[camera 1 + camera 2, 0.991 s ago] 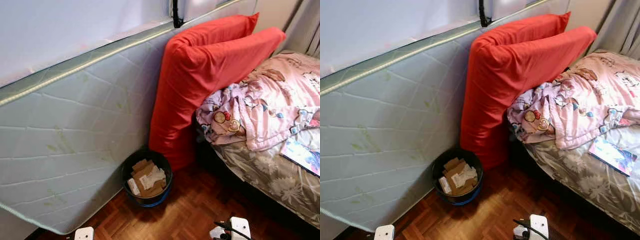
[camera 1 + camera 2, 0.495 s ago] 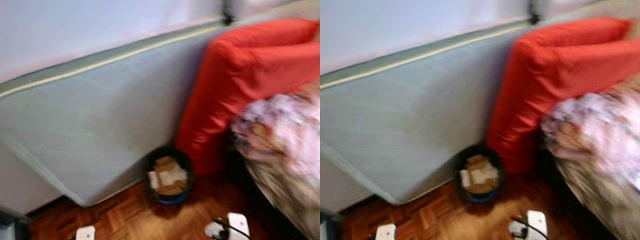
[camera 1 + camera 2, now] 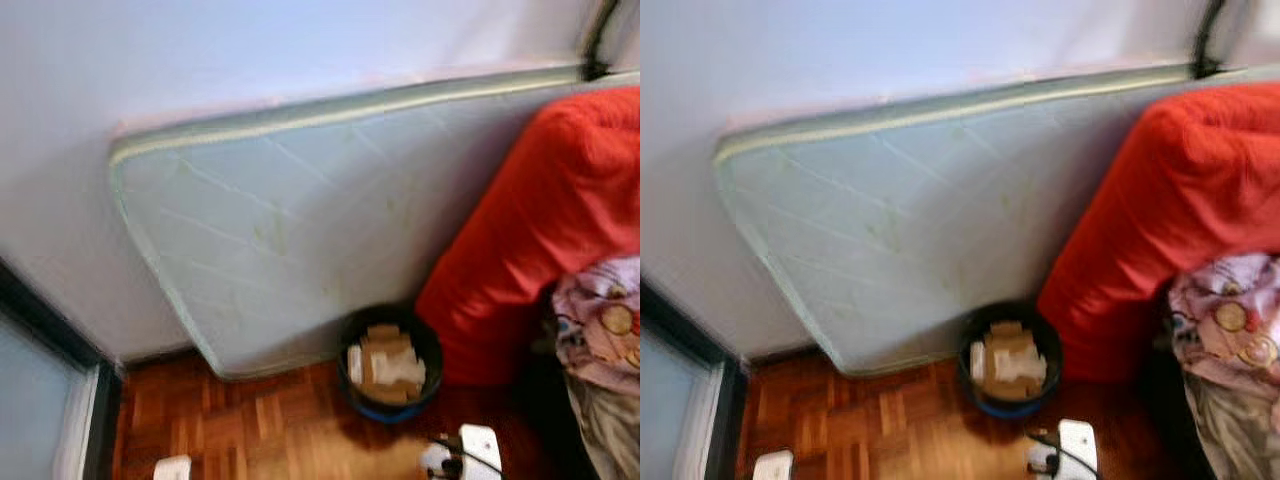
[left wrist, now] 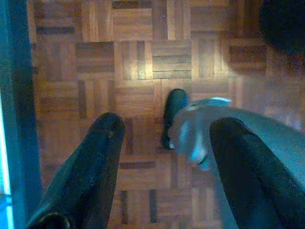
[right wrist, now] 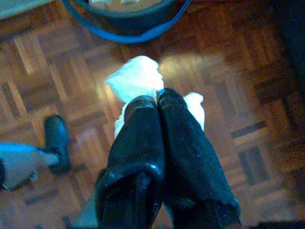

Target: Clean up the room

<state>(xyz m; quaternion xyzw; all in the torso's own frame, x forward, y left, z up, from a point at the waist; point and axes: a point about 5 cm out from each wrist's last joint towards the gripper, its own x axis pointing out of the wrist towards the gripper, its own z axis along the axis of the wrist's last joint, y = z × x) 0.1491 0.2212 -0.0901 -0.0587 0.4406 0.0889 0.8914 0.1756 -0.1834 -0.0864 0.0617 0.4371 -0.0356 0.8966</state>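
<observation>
A dark round waste bin [image 3: 388, 410] with a blue base stands on the parquet floor against the mattress, holding cardboard and paper scraps [image 3: 385, 360]. In the right wrist view my right gripper [image 5: 157, 98] is shut on a crumpled white tissue [image 5: 136, 78], held above the floor a short way from the bin's rim [image 5: 128, 33]. My left gripper [image 4: 169, 123] hangs open over bare parquet with nothing between its fingers; my dark foot [image 4: 172, 114] is below it.
A pale quilted mattress [image 3: 330, 220] leans on the wall. Red pillows [image 3: 540, 230] stand to the bin's right, beside a bed with a pink patterned blanket [image 3: 605, 335]. A dark door frame [image 3: 50, 330] runs down the left.
The camera has swung to the left: the mattress's left end and the door frame have come into view and the bed has slid to the right edge. The bin has not moved.
</observation>
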